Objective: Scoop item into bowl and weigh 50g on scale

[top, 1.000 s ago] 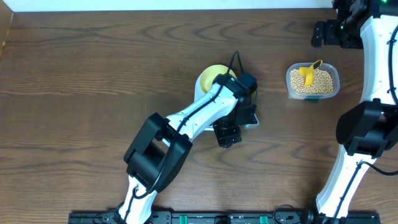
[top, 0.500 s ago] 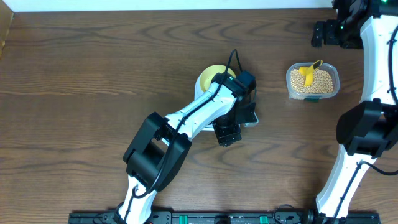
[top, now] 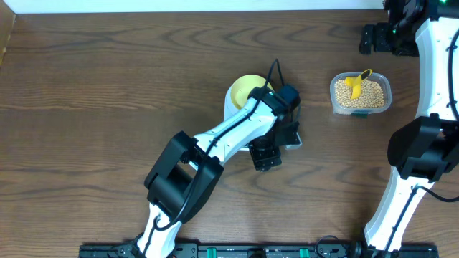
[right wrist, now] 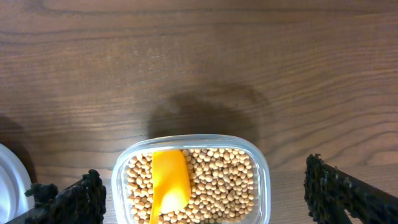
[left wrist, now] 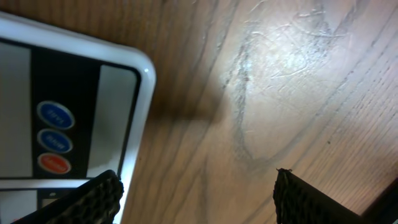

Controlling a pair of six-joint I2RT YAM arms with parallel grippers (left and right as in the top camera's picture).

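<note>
Overhead: my left gripper [top: 264,154] points almost straight down, at mid-table, with the arm lying across the scale [top: 293,140], so only a white sliver of the scale shows on the arm's right side. The pale-yellow bowl [top: 244,87] peeks out on the far-left side of my wrist; from above I cannot tell whether it is empty. Left wrist view supplies what the arm hides: a rounded scale corner [left wrist: 140,73] with three round buttons [left wrist: 55,140], two blue and one red, on a dark strip. My left fingers [left wrist: 99,198] stand wide apart, with nothing between them. One is over the scale's rim and the other over bare table [left wrist: 280,93]. Whether either touches, I cannot tell. Overhead also shows the clear tub [top: 387,92] on the right, well apart from the scale, full of beans [top: 367,94], with the yellow scoop [top: 353,84] resting in them. In the right wrist view, my right gripper [right wrist: 202,180] is spread fully and holds nothing, with the tub rim [right wrist: 263,171], beans [right wrist: 221,183] and scoop blade [right wrist: 169,180] framed between the fingers. No beans show outside the tub in any view.
</note>
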